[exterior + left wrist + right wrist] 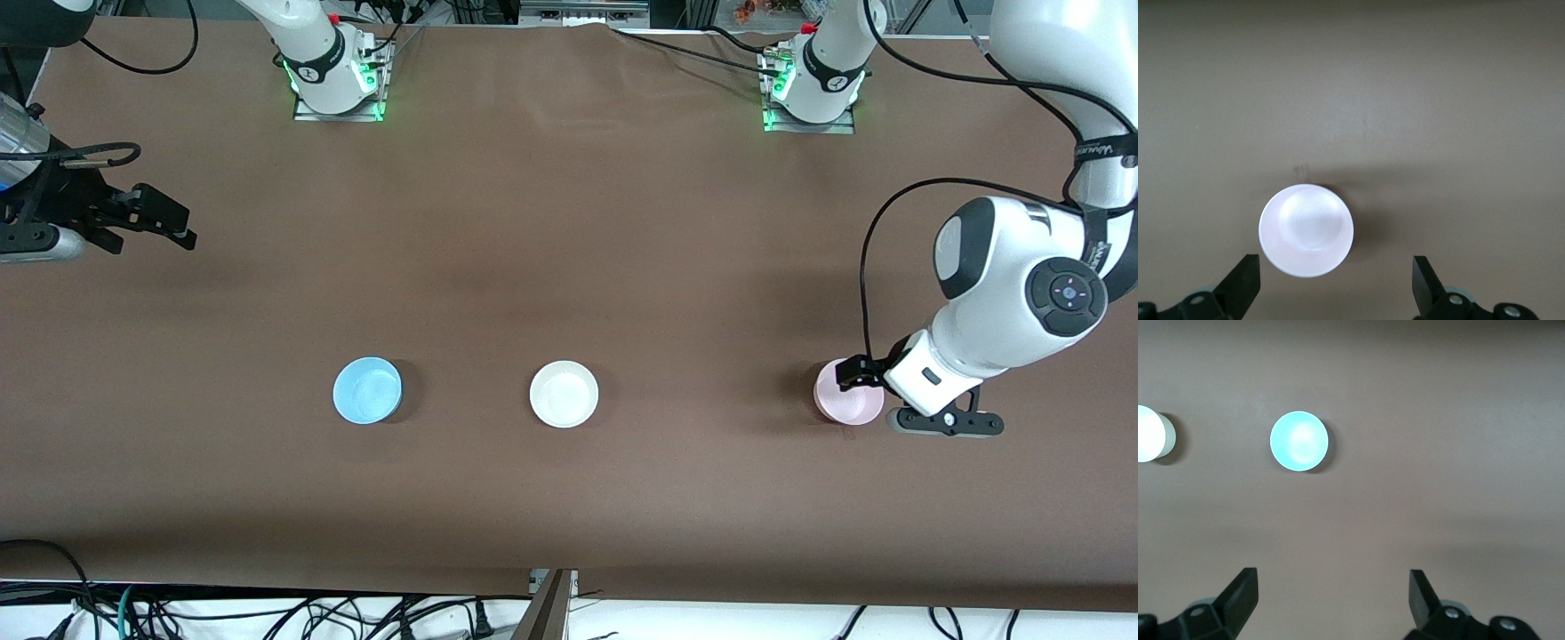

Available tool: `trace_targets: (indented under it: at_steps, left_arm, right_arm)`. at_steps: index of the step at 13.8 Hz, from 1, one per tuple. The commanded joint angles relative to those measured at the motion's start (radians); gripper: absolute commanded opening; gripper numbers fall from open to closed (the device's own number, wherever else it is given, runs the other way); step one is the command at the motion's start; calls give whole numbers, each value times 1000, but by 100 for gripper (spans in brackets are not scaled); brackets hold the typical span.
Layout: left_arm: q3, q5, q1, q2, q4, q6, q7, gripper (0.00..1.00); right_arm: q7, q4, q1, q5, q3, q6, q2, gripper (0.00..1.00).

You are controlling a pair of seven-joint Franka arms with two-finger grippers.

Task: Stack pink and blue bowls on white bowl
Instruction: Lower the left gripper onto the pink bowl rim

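Fingers (1243, 288) apart, left gripper (1336, 287) hovers over pink bowl (1306, 230); right gripper (1333, 600) open, waiting.

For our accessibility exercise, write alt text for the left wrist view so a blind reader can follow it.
A pink bowl sits upright and empty on the brown table, seen from directly above. The left gripper hangs over it with fingers wide open, the bowl off-centre, closer to one finger.

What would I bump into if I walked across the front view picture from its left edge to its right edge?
Right end effector → blue bowl → white bowl → pink bowl, with the left end effector right over it.
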Motion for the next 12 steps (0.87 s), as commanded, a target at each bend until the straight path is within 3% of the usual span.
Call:
trace_targets:
  at_steps: [1, 12]
  left_arm:
    - [-5, 17, 9, 49, 5, 54, 3, 100]
    - [-5, 17, 19, 119, -102, 265, -2, 100]
  right_arm:
    - [-2, 7, -2, 4, -1, -12, -9, 100]
    - [-1, 7, -2, 4, -1, -12, -9, 100]
